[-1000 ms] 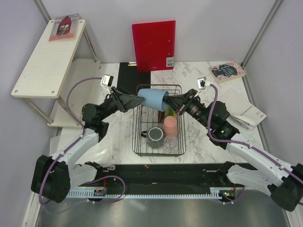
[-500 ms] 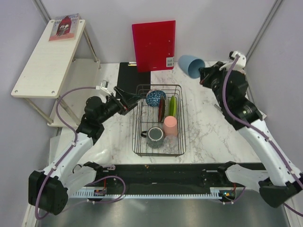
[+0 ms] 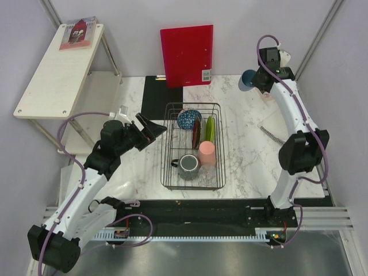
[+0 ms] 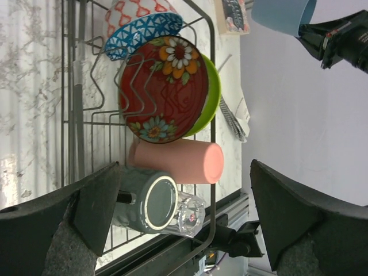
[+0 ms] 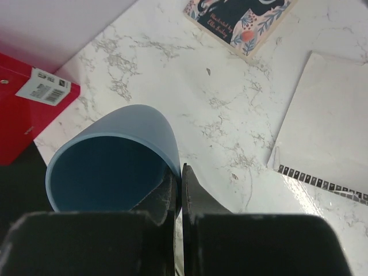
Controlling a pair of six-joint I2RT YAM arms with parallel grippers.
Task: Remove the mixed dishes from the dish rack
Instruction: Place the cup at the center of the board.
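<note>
The marble bench (image 3: 253, 167) carries the dish rack (image 3: 192, 188) at its middle, and most of the load is still in it. The dark red plate (image 3: 196, 131) and the lime-green dish (image 3: 210, 129) stand on edge side by side. The blue patterned bowl (image 3: 189, 119) leans at the far end. The pink cup (image 3: 207, 153), dark grey mug (image 3: 188, 165) and clear glass (image 4: 191, 214) sit at the near end.

The light blue cup (image 3: 248, 80) is out of the rack. It is held at a tilt above the far right of the bench, mouth turned up. The right claw (image 5: 179, 184) pinches its wall at the rim, one finger inside and one outside. The left claw (image 3: 152, 125) is spread wide and holds nothing, just left of the rack's far-left corner.

The step in hand looks like setting this cup down. The rim pinch is thin, so the wrist should turn slowly until the cup stands level. A good landing spot is the bare marble between the red folder (image 5: 23, 98) and the book (image 5: 241, 20), clear of the spiral notebook (image 5: 328, 138). The claw should part only once the cup rests flat, then lift straight up so the inner finger does not tip it.
</note>
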